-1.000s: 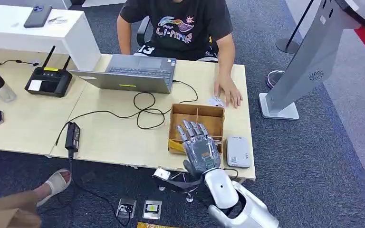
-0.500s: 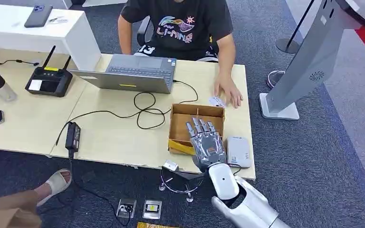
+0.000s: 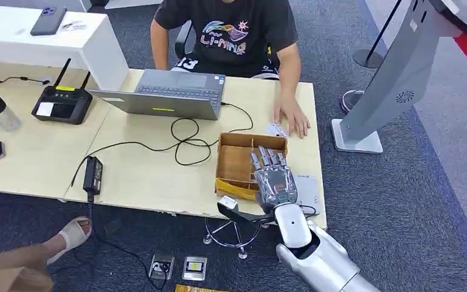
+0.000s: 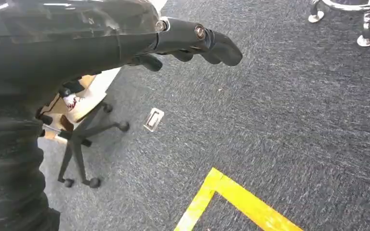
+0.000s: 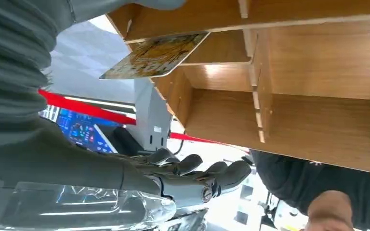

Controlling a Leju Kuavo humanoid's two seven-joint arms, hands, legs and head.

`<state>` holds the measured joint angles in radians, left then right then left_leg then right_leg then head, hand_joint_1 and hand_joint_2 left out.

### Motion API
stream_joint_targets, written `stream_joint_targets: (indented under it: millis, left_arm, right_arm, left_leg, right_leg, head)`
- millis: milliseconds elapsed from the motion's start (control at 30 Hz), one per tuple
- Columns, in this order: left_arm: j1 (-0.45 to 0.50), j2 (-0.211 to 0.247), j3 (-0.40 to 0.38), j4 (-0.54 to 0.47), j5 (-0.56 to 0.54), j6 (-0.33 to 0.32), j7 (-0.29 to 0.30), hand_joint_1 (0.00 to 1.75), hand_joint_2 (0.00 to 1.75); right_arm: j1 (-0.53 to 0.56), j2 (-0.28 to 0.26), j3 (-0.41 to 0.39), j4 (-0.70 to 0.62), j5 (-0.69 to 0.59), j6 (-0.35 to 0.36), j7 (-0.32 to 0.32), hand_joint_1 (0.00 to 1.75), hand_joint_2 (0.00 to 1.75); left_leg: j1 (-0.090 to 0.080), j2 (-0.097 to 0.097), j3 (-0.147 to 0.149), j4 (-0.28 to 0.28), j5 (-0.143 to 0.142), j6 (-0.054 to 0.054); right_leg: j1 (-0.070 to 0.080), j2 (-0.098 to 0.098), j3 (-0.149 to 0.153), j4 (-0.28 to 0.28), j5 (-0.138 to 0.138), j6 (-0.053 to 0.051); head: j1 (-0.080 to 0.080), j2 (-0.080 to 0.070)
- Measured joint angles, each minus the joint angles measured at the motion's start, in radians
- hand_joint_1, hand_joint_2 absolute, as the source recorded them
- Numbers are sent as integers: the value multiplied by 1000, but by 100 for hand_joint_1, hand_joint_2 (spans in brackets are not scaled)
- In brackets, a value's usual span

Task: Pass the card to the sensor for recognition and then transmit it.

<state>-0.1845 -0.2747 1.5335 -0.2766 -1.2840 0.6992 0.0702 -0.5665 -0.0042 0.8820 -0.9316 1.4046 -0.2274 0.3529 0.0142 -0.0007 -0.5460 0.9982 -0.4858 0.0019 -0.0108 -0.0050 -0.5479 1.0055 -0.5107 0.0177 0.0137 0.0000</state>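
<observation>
- one card (image 5: 156, 55) in play, yellow with a picture, lying at the edge of the brown box (image 3: 238, 163), in the box's near part, just beside the thumb of the right hand (image 3: 273, 179).
- not held yet: right hand over the box and the white sensor (image 3: 309, 185), fingers (image 3: 266, 157) straight and a little apart, gripping nothing.
- left hand (image 4: 192, 43) hanging low over the grey carpet, fingers stretched out, nothing in them.
- another small white card (image 3: 276, 129) flat on the table under a person's hand (image 3: 292, 115), past the box.
- so, by the look of it, only the very start: card to pick up, then to the sensor just beside the box, then on to the person. all three steps left.
</observation>
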Motion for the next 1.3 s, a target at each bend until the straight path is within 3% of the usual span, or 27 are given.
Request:
stream_joint_targets:
  millis: [233, 300, 333, 367, 400, 500, 600, 700, 967, 1033, 1100, 1167, 1300]
  left_arm:
    - [0, -1, 0, -2, 4, 0, 0, 0, 175]
    - [0, -1, 1, -2, 4, 0, -1, 0, 175]
    - [0, -1, 1, -2, 5, 0, -3, 0, 175]
    - [0, -1, 1, -2, 5, 0, -4, 0, 175]
    - [0, -1, 1, -2, 6, 0, -5, 0, 175]
    - [0, -1, 1, -2, 7, 0, -8, 0, 175]
    - [1, 0, 0, -2, -11, 0, -6, 0, 175]
    - [2, 1, 0, -2, -37, 0, 5, 0, 175]
    - [3, 7, 0, -2, -47, 0, 11, 0, 175]
    - [3, 9, 0, -2, -49, 0, 9, 0, 175]
    - [3, 9, 0, -2, -51, 0, 6, 0, 175]
    - [4, 10, 0, -2, -56, 0, 1, 0, 175]
    - [4, 10, 0, -2, -61, 0, -3, 0, 175]
  right_arm:
    - [0, -2, -17, 3, -4, 1, 3, 44, 175]
    - [0, -3, -23, 2, -5, 2, 7, 65, 175]
    - [1, -4, -26, 2, -6, 3, 10, 65, 175]
    - [1, -6, -27, 0, -6, 3, 11, 91, 175]
    - [2, -8, -28, -5, -7, 3, 14, 99, 175]
    - [9, -13, -40, -21, -10, 7, 21, 112, 175]
    - [17, -24, -43, -42, -13, 14, 24, 91, 175]
    - [33, -34, -48, -67, -13, 21, 31, 86, 175]
    - [65, -63, -66, -137, -16, 37, 42, 94, 175]
    - [69, -69, -68, -149, -18, 42, 45, 103, 175]
    - [76, -77, -68, -161, -20, 46, 49, 152, 175]
    - [86, -84, -69, -176, -22, 52, 53, 166, 175]
    - [101, -103, -71, -205, -22, 63, 60, 166, 175]
  left_leg:
    - [0, 0, 0, 0, 0, 0]
    - [0, 0, 0, 0, 0, 0]
    - [0, 0, 0, 0, 0, 0]
    - [0, 0, 0, 0, 0, 0]
    - [0, 0, 0, 0, 0, 0]
    - [0, 0, 1, 0, 0, 0]
    - [0, 0, 1, 0, 0, 0]
    - [0, 0, 1, 0, 0, 0]
    - [0, 0, 1, 0, 0, 0]
    - [0, 1, 1, 0, 0, 0]
    - [0, 1, 1, 0, 0, 0]
    - [0, 1, 1, 0, 0, 0]
    - [0, 1, 1, 0, 0, 0]
  right_leg:
    - [0, 0, 0, 0, 0, 0]
    - [0, 0, 0, 0, 0, 0]
    - [0, 0, 0, 0, 0, 0]
    - [0, 0, 0, 0, 0, 0]
    - [0, 0, 0, 0, 0, 0]
    - [0, 0, 0, 0, 0, 0]
    - [0, 0, 0, 0, 0, 0]
    - [0, 0, 0, 0, 0, 0]
    - [0, 1, 0, 0, 0, 0]
    - [0, 1, 0, 0, 0, 0]
    - [0, 1, 0, 0, 0, 0]
    - [0, 1, 0, 0, 0, 0]
    - [0, 1, 0, 0, 0, 0]
  head:
    - [0, 0]
    - [0, 0]
    - [0, 0]
    - [0, 0]
    - [0, 0]
    - [0, 0]
    - [0, 0]
    - [0, 0]
    - [0, 0]
    - [0, 0]
    - [0, 0]
    - [0, 0]
    - [0, 0]
